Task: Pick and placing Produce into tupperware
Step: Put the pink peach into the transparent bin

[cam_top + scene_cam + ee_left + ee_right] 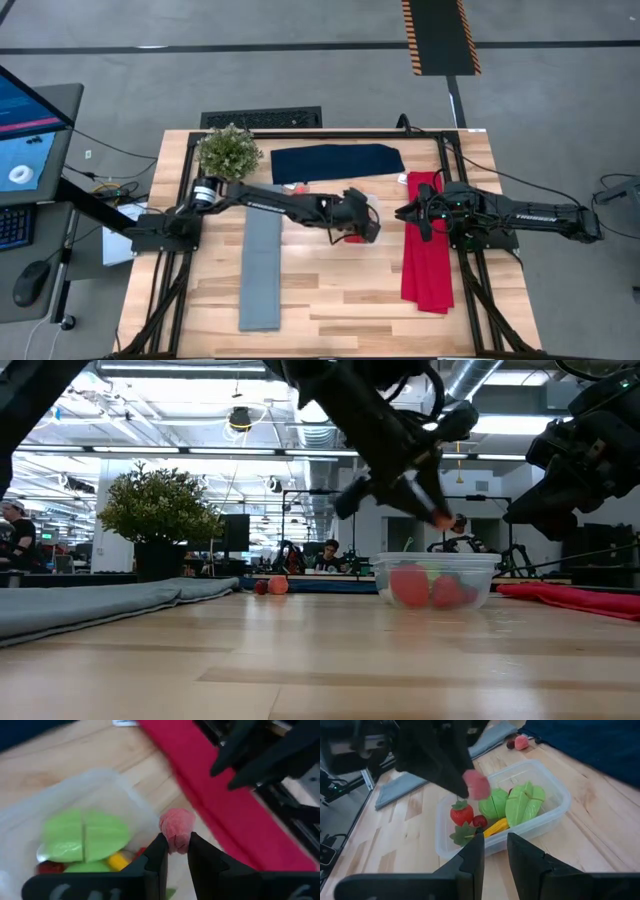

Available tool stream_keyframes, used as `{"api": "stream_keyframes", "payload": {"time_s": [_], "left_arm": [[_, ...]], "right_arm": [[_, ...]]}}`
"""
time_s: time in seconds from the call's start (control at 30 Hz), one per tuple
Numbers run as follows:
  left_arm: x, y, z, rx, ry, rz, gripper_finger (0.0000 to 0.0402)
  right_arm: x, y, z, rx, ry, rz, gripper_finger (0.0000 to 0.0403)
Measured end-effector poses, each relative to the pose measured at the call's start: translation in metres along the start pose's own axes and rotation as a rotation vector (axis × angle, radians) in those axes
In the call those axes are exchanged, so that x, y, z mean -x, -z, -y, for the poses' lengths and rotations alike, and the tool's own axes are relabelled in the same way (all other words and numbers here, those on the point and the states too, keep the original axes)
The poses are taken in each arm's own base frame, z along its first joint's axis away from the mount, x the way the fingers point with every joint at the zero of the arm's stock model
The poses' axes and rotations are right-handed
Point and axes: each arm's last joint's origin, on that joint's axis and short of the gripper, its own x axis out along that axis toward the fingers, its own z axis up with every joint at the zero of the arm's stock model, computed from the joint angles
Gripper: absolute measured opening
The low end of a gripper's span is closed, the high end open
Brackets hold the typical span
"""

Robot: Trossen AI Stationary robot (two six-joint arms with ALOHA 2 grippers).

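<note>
On the wooden surface (330, 300), the clear tupperware (547, 817) sits near centre, toward three o'clock. Above it, the left claw (175, 851) pinches a pink-red produce piece (176, 827). The right claw (495, 851), narrowly parted and empty, waits at three o'clock.

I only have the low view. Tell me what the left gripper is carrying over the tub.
Observer: The left gripper pinches a small pink fruit.
Operator: Report what's already in the tub.
Observer: The clear tub holds lime-green pieces, a strawberry, a cherry and a yellow piece.
Operator: Say what's left outside.
Observer: Another pink fruit and a dark red one lie by the navy cloth.
</note>
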Motion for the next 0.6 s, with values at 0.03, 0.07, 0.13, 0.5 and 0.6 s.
{"api": "stream_keyframes", "payload": {"time_s": [0.03, 0.07, 0.13, 0.5, 0.6], "left_arm": [[-0.003, -0.003, -0.002, 0.006, 0.013, 0.004, 0.005], [-0.004, -0.005, -0.006, 0.016, 0.0, -0.01, 0.005], [-0.009, -0.009, -0.015, 0.066, -0.024, -0.012, 0.005], [-0.016, -0.024, -0.029, 0.104, -0.038, 0.018, 0.014], [-0.016, -0.023, -0.03, 0.103, -0.041, 0.0, 0.0169]], "right_arm": [[0.0, 0.0, 0.0, 0.0, 0.0, 0.002, 0.0107], [0.0, 0.0, 0.0, 0.001, -0.001, 0.004, 0.0107], [0.0, 0.0, 0.0, 0.0, 0.0, 0.0, 0.0107], [0.0, 0.0, 0.0, 0.0, 0.0, 0.0, 0.0107], [0.0, 0.0, 0.0, 0.0, 0.0, 0.0, 0.0107]]}}
